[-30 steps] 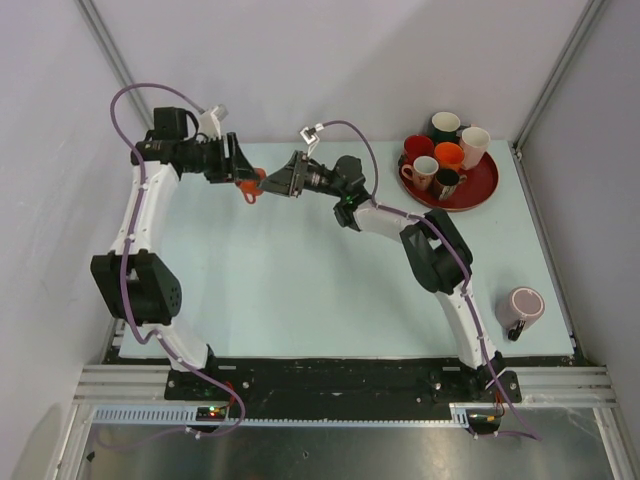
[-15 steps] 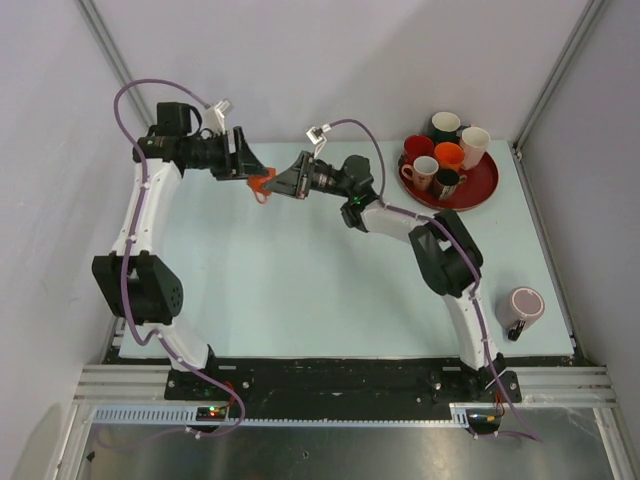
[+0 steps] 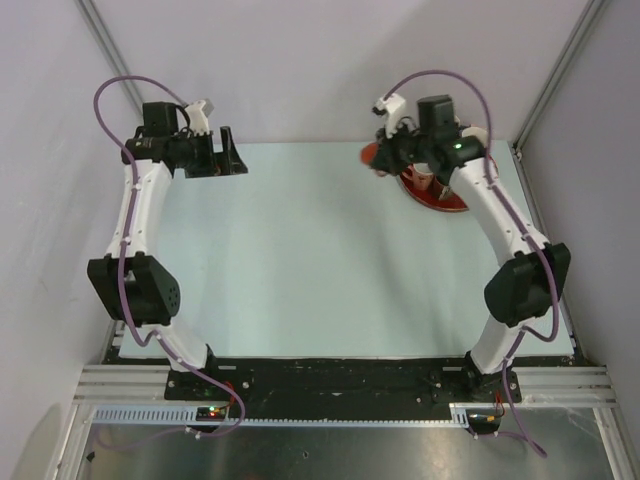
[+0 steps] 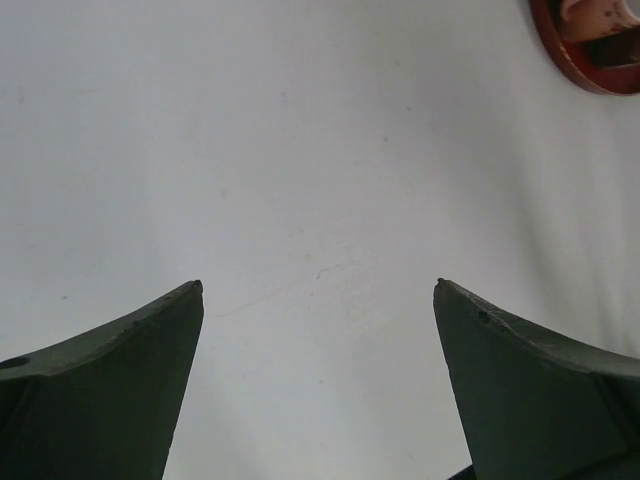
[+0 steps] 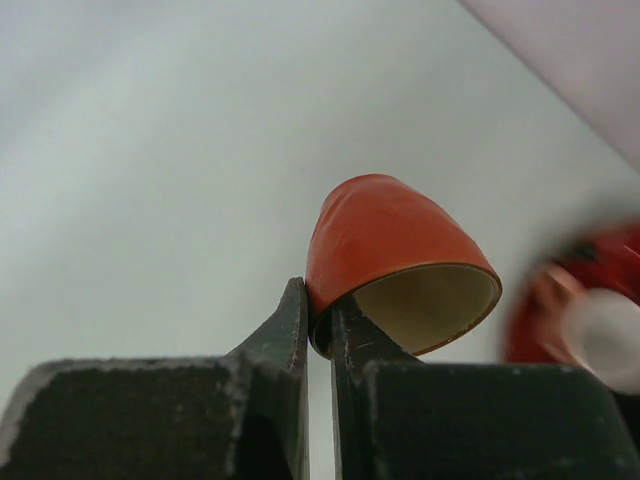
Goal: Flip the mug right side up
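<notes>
From above there are two arms, the left arm and the right arm, one on each side of the bench. The left jaws sit over the far left corner, spread apart with nothing in them. The right jaws reach to the far right, where one orange-red mug shows as a small patch at their tips, just left of one dark red round tray. The right arm covers most of the tray, so the cups on it cannot be counted. The bench is pale blue-green and matt, with plain grey walls on three sides. A metal post stands in each far corner and a metal rail runs along the near edge.

The left wrist view shows two dark fingers set wide apart over bare bench. A slice of the tray sits in the top right corner, carrying part of one pale cup.

The right wrist view shows the right jaws clamped on the mug, pinching its wall at the rim. The mug is tipped on its side. Its cream-coloured mouth faces right and towards the camera, and its rounded base points up and left. To the right the tray is a red blur, with one pale round cup on it.
</notes>
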{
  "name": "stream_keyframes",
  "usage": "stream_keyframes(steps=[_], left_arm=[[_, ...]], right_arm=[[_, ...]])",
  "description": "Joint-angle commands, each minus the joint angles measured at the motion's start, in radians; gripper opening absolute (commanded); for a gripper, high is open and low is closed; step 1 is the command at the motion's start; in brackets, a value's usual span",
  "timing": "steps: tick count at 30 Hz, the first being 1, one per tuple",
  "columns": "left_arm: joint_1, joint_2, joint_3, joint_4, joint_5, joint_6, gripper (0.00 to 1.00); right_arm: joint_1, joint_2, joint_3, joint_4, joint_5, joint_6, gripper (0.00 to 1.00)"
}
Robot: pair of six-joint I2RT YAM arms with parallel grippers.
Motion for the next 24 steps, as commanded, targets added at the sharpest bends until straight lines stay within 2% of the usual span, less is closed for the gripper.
stream_keyframes(steps=[1, 4, 7, 12, 15, 20, 24], left_arm=[[0.004, -0.081, -0.027, 0.021, -0.090, 0.077, 1.00], [0.003, -0.089, -0.047, 0.021, -0.112, 0.095, 1.00], [0.003, -0.094, -0.056, 0.020, -0.147, 0.112, 1.00], [0.004, -0.107, -0.086, 0.019, -0.193, 0.136, 1.00], [0.003, -0.119, -0.115, 0.019, -0.223, 0.154, 1.00], [0.003, -0.135, -0.159, 0.019, -0.278, 0.187, 1.00], [0.003, -0.139, -0.189, 0.020, -0.316, 0.208, 1.00]], right_arm=[[-0.122, -0.052, 0.153, -0.517, 0.371, -0.388, 0.00], [-0.234, -0.003, 0.206, -0.554, 0.520, -0.416, 0.00], [-0.326, 0.101, 0.308, -0.591, 0.552, -0.440, 0.00], [-0.395, 0.292, 0.443, -0.587, 0.567, -0.517, 0.00], [-0.413, 0.386, 0.546, -0.574, 0.628, -0.563, 0.00], [-0.452, 0.456, 0.551, -0.484, 0.540, -0.600, 0.00], [-0.466, 0.523, 0.561, -0.431, 0.544, -0.624, 0.00]])
